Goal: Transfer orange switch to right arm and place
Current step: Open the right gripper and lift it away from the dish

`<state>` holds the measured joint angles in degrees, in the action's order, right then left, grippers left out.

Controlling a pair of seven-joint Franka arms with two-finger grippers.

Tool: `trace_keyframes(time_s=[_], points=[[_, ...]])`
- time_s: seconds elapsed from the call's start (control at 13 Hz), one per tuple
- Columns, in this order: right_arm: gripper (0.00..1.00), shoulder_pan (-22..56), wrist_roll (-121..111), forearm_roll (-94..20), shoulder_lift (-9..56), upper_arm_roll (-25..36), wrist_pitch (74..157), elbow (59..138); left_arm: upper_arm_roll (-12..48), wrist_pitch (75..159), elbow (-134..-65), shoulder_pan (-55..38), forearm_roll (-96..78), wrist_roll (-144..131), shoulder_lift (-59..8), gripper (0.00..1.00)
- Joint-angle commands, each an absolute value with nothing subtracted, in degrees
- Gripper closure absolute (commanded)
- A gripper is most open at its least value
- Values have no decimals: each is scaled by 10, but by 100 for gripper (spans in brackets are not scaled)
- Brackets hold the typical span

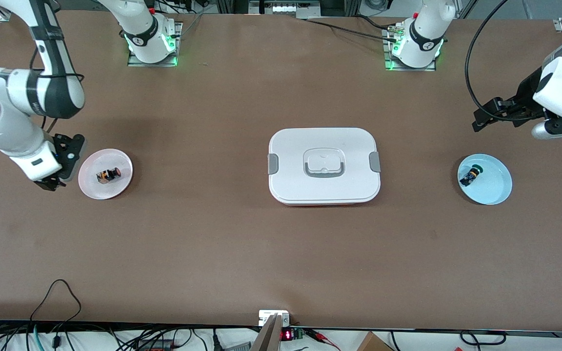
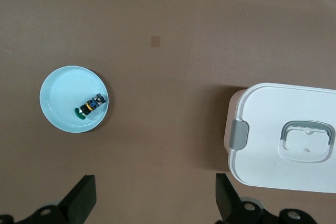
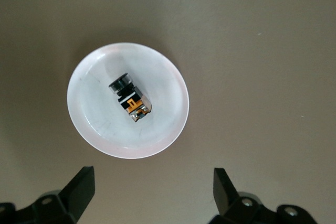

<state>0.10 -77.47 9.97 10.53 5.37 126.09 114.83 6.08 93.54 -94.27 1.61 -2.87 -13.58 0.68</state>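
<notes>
Apparently the placing is done: the orange switch (image 1: pixel 108 175) lies on its side in the pink plate (image 1: pixel 121 189), toward the right arm's end of the tabletop (image 1: pixel 212 243), and nothing holds it. In the right wrist view the switch (image 3: pixel 131 98) rests near the middle of the plate (image 3: pixel 168 129), its dark cap end and orange-marked body both clear of the rim.

The right gripper (image 1: pixel 57 179) hangs just beside the pink plate, over bare tabletop, and its jaws stand open and empty; the right wrist view shows both fingers (image 3: pixel 79 190) spread wide with only the brown surface between them.

The left gripper (image 1: pixel 487 117) hovers over the tabletop toward the left arm's end, near the light blue plate (image 1: pixel 498 192), and this arm waits. Its jaws are open and empty too, as its own wrist view shows.

In the light blue plate lies the blue-and-black switch with a green cap (image 1: pixel 470 175), which is not the task's thing. A white lidded container (image 1: pixel 324 165) sits shut at the middle of the tabletop, between the two plates.

By my judgement, little is left beyond drawing the right arm clear; no handover or placing seems outstanding.
</notes>
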Motion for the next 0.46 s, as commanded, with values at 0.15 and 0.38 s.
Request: trace_keyframes(time_s=[0.15,0.38], points=[[0,11,-603,61,81,55,1165,1095,68,912,-934,18,-14,-136,6,0],[0,23,-451,56,68,54,1126,1089,69,916,-934,18,-2,-124,7,0]])
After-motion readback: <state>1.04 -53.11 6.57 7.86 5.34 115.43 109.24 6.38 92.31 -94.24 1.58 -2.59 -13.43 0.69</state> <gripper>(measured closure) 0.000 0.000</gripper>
